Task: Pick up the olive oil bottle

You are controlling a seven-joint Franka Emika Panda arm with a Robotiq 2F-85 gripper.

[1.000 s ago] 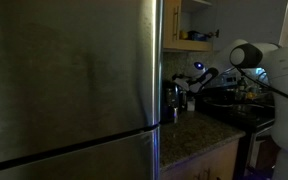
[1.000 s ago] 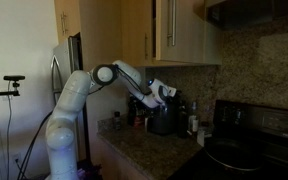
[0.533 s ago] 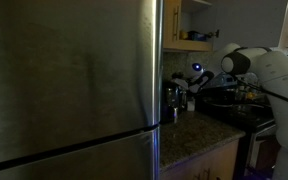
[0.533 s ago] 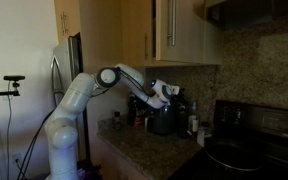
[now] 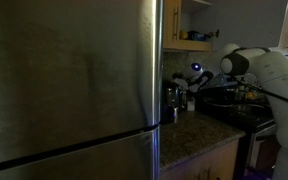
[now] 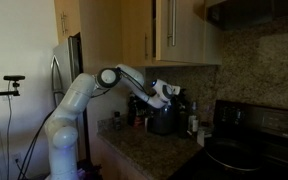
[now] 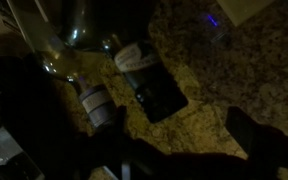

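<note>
End effector: mine, poised over the counter; too shadowed to tell if parted or closed. Olive oil bottle: probably the dark labelled one, beside a clear bottle on speckled stone. Likely rigid, smooth glass, heavy, slippery and breakable; grasp the round body.

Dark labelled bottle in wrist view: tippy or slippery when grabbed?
The dark labelled bottle looks tall and narrow, so it probably tips if nudged high. Its smooth, glossy body is likely glass: perhaps slippery, and breakable. A clear glass bottle stands close by, so a tip could knock it.
</note>
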